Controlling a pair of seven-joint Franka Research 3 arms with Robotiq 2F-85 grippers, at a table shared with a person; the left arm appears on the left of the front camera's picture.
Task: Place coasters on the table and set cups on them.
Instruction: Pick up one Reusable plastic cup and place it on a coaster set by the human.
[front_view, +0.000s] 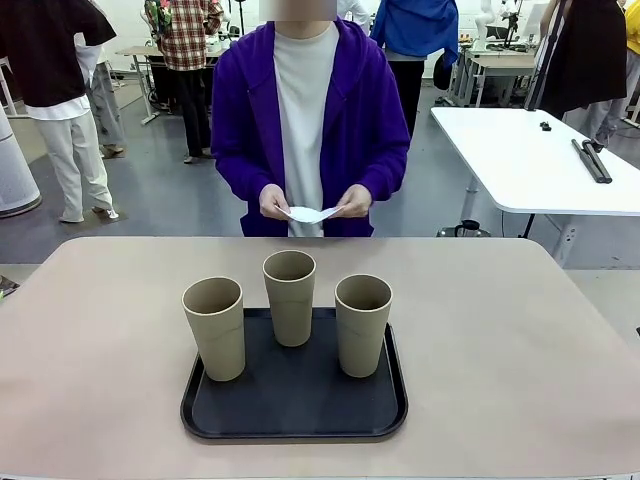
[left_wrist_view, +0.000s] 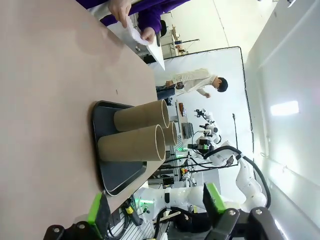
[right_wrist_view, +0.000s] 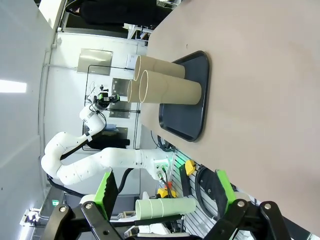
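Front view: the three cups (front_view: 290, 297) stand upright on a black tray (front_view: 295, 400), lower middle of the frame, on the table (front_view: 100, 330). At upper middle the person's hands (front_view: 273, 202) hold the white coasters (front_view: 308, 214) above the table's far edge.

Left wrist view: the left gripper (left_wrist_view: 155, 202) is at the bottom, fingers spread wide with nothing between them. The cups (left_wrist_view: 135, 143) are mid-frame and the coasters (left_wrist_view: 134, 34) are up top.

Right wrist view: the right gripper (right_wrist_view: 165, 186) is also spread and empty, with the cups (right_wrist_view: 170, 90) on the tray in the upper middle.
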